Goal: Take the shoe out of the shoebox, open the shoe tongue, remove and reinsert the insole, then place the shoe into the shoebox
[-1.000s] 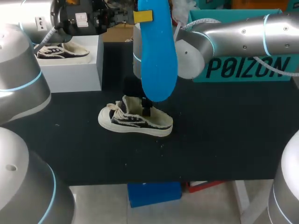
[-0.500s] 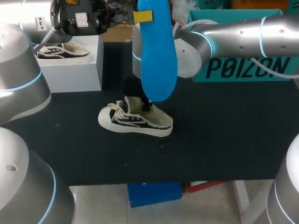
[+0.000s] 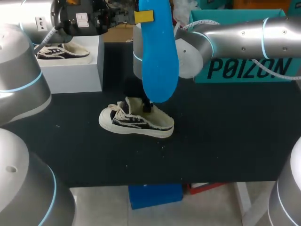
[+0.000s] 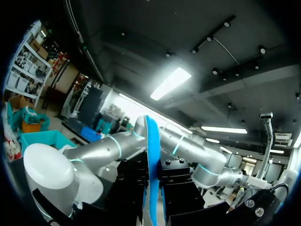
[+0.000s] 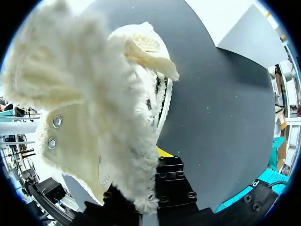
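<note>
Black table (image 3: 225, 141) fills the head view, and the silver right arm (image 3: 244, 33) sweeps in across it, hiding part of the teal cardboard box (image 3: 244, 70) that stands well behind the cream fleece-lined low shoe (image 3: 136, 121); what that box holds can't be seen from here. Behind and to the left of that shoe sits the open white shoebox (image 3: 75, 70), its far edge covered by the left arm (image 3: 28, 19), and a second dark-and-white shoe (image 3: 61, 51) lies inside it. High above the shoe hangs the long blue foam insole (image 3: 159, 56), upright, top end cut off. The left gripper (image 3: 143, 16) pinches it near that top, and the wrist view shows a finger pressed on each face. The shoe itself lies on its sole on the table, tongue pulled up. The right gripper (image 3: 147, 107) is down at the shoe's opening, fleece spilling over most of it, and it's clamped on the fleece there.
</note>
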